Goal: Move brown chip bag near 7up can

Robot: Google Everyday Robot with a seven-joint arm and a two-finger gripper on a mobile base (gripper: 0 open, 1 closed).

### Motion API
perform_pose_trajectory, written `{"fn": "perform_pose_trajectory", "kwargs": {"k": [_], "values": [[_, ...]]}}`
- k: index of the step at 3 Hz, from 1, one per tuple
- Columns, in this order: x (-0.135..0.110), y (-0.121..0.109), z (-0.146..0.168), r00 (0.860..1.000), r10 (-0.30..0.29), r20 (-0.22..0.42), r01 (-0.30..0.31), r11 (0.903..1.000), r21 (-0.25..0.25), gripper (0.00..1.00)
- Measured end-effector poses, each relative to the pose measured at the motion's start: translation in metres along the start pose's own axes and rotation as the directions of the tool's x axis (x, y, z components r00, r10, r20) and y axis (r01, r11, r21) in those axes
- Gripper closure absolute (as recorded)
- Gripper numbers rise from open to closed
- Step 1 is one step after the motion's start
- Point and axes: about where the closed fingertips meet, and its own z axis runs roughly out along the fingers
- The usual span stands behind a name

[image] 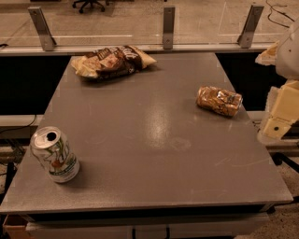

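Far left, brown chip bag [112, 60] crosswise; tool [281, 113] right.

Vantage: above the table's [154, 140] near edge, tilted down.
Facing: toward the far rail [140, 48].
Range: near; whole table fits.
Gripper [279, 114]: right frame edge, beside table.

A flat grey desk [140, 186] fills most of the view, with a soft patch of reflected light [159, 123] near its centre. Along its far edge at 12 o'clock runs a pale rail [210, 46] carrying three slanted metal brackets [168, 27]. Beyond it lies a light beige floor [201, 18], with the wheeled base of an office chair [88, 4] at 11 o'clock and loose dark cables [280, 14] at 1 o'clock. Dark gaps flank the desk at 9 and 3 o'clock. The gripper [279, 114] sits at the 3 o'clock edge, beside the desk.
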Motion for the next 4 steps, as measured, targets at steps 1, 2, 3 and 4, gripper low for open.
{"fn": "perform_pose_trajectory", "kwargs": {"k": [1, 2, 3, 4], "values": [[0.0, 0.0, 0.0, 1.0, 0.0, 0.0, 0.0, 1.0, 0.0, 0.0], [-0.026, -0.022, 0.017, 0.999, -0.027, 0.04, 0.026, 0.9995, 0.017, 0.0], [-0.066, -0.055, 0.044, 0.988, -0.092, 0.121, 0.087, 0.9951, 0.047, 0.0], [-0.112, -0.091, 0.07, 0.961, -0.14, 0.238, 0.125, 0.9892, 0.077, 0.0]]}}
